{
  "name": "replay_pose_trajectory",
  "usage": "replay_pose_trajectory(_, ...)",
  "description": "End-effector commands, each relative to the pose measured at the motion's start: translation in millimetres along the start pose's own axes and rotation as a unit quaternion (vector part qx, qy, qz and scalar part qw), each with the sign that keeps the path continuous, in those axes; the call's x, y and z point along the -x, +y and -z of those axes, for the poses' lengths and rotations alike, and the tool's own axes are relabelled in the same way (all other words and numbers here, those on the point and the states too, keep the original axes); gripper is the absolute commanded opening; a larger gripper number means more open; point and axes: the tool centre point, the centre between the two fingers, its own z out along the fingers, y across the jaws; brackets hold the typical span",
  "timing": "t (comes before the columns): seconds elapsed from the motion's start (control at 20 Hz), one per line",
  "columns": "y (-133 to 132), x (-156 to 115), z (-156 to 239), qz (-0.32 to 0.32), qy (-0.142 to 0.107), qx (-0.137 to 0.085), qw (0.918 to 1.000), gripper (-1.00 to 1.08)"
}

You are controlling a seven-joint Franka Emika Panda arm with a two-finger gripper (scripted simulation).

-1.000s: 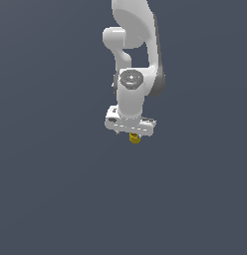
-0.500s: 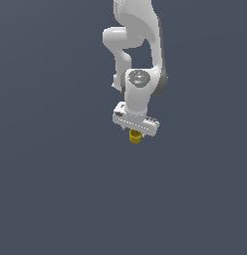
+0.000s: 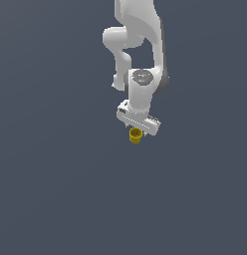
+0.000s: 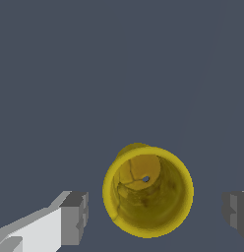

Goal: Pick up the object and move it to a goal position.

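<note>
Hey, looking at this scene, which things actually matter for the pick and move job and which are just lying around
Part of the job:
- yellow cup, upright, opening facing the wrist camera
- gripper, open, a finger on either side of the cup, neither touching it

Just lying about:
- nothing else shows; only the plain grey surface

Cup (image 4: 147, 192): mustard yellow throughout; rim a brighter yellow, inner wall mottled with darker olive-brown patches, floor an orange-yellow crossed by thin dark crack lines, a small grey-blue dot seen at its centre. Arm (image 3: 140, 45): plain white, a grey disc noted on the wrist. Gripper (image 4: 153, 216): white body, finger pads (image 4: 75, 219) mid grey. Ground (image 3: 51, 189): uniform dark slate blue, unpatterned.
</note>
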Motion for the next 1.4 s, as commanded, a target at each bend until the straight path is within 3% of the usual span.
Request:
replay_pose_trajectory(0.0, 0, 3, -1, -0.009, 0.001, -0.001, 1.0, 1.0)
replay_pose_trajectory(0.45, 0, 4, -6, -0.012, 0.001, -0.001, 0.9999, 1.0)
replay_pose_trajectory(1.2, 0, 5, -52, -0.014, 0.001, -0.001, 0.9999, 1.0)
replay_pose_trajectory(1.25, 0, 5, -52, -0.014, 0.001, -0.001, 0.9999, -1.0)
replay_pose_trajectory(1.35, 0, 5, -52, -0.014, 0.001, -0.001, 0.9999, -1.0)
